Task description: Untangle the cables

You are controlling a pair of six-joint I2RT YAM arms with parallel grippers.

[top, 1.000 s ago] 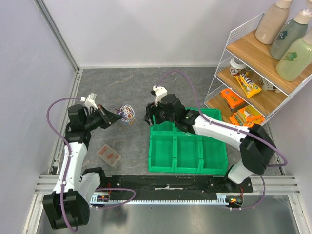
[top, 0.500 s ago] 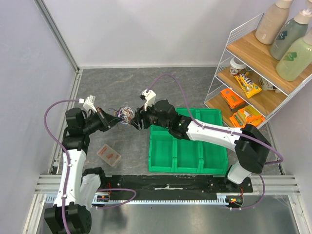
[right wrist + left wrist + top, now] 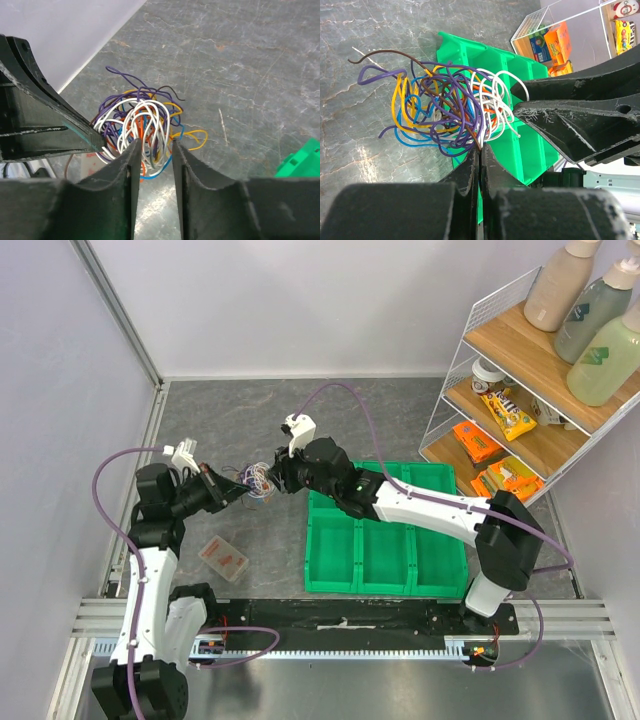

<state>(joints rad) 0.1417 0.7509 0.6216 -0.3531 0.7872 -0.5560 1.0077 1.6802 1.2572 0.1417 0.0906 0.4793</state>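
Cables [image 3: 260,478], a small tangle of thin purple, blue, orange, yellow, white and brown wire loops, hang just left of the far left corner of the green plastic divided bin [image 3: 312,550], over the grey stone-patterned counter [image 3: 250,420]. Whether the lowest loops touch that counter you cannot tell. Your left hand [image 3: 480,152] is clenched: its two black fingers [image 3: 467,175] are pressed together on purple and brown strands at the edge of the tangle, on the side away from the bin, so it is grasping the cables. Your right hand [image 3: 154,144] meets the tangle from the bin side with its fingers [image 3: 127,170] parted and a bunch of white loops between them. The fingers sit close beside those loops without clamping them. One brown strand and one purple loop stick out loose from the tangle. A small clear plastic case [image 3: 224,557] with orange contents lies on the counter left of the bin's near left corner, well apart from the tangle. Right of the bin stands a white wire shelf [image 3: 505,335] with wooden boards, carrying orange packets [image 3: 477,443] and bottles [image 3: 562,285].
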